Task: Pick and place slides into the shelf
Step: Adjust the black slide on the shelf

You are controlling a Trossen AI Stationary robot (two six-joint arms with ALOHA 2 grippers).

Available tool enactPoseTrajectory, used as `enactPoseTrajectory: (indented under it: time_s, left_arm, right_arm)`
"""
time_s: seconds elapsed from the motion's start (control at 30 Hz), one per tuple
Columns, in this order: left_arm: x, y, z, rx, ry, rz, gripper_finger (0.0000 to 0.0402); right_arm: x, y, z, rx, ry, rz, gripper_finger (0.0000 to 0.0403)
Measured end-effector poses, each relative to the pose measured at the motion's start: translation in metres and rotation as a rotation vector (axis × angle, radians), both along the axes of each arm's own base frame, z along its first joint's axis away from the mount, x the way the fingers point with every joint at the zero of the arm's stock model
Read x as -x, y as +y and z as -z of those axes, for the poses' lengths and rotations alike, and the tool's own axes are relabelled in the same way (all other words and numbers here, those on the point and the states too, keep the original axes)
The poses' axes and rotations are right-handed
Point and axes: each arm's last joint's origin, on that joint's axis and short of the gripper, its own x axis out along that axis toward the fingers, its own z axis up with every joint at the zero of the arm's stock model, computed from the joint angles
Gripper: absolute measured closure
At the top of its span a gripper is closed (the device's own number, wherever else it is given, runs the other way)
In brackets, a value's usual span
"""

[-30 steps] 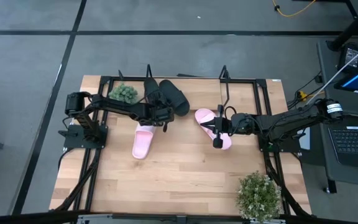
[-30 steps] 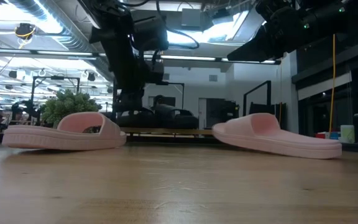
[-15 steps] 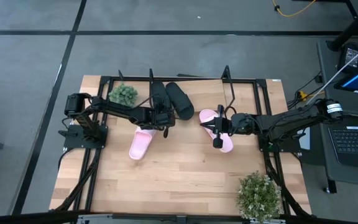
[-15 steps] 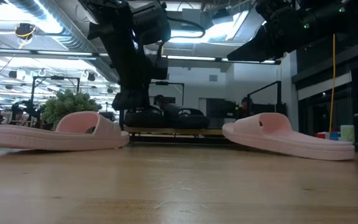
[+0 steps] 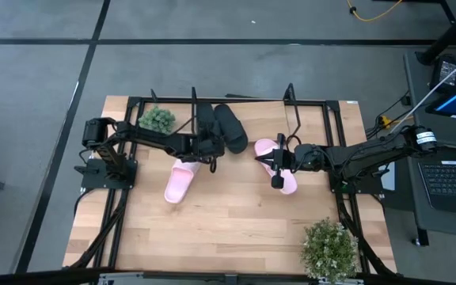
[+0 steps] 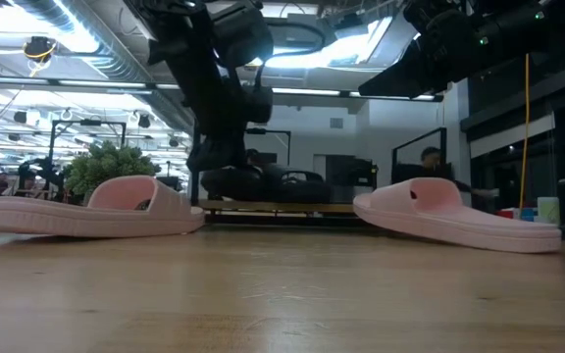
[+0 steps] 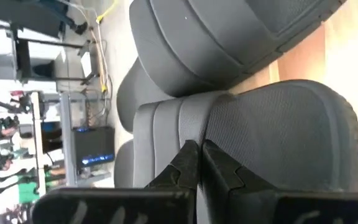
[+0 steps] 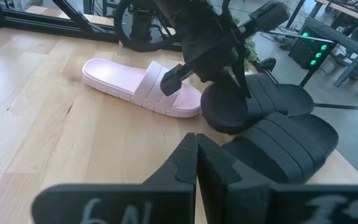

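One black slide [image 5: 205, 127] half hidden under left gripper [image 5: 209, 148].

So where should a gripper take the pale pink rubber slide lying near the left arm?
Grip the pale pink rubber slide by its wide strap, coming from above: it lies sole down, and the strap arches clear of the footbed.
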Motion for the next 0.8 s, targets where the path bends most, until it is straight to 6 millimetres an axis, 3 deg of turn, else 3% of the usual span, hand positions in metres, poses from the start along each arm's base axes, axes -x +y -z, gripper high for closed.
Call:
enactPoseTrajectory:
  time_s: [0.47,0.8]
  left_arm:
    - [-0.001,0.01,0.0,0.068,-0.042,0.002,0.04]
    - [0.004,0.021,0.003,0.12,-0.049,-0.062,0.0345]
  right_arm:
    - [0.0,0.0,0.0,-0.001,0.005,0.001,0.0393]
    - [0.0,0.0,0.0,-0.007,0.004,0.003,0.0393]
